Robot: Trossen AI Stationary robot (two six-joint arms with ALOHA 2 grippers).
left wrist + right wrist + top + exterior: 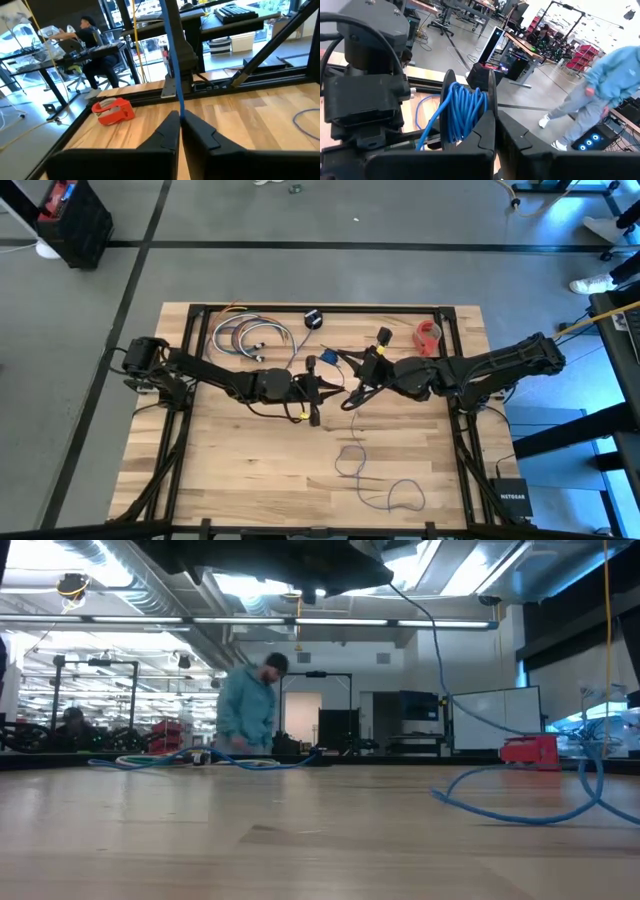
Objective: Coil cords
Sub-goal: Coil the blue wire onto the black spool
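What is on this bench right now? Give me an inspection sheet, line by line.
Surface: wooden table, dry, unmarked.
Job's things: thin cord looped loose on the table; spool part wound.
Clutter: red object near the far edge.
Grippers: left gripper jaws shut on the cord; right gripper jaws shut, close to the spool.
Cables: multicoloured bundle, far left.
Surroundings: person standing beyond the table.

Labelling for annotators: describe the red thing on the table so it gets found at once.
Take the wooden table and go to its far edge on the right arm's side. The red object lies there, just inside the black frame. It is the only red thing on the table: the cord is blue and the cable bundle is multicoloured.
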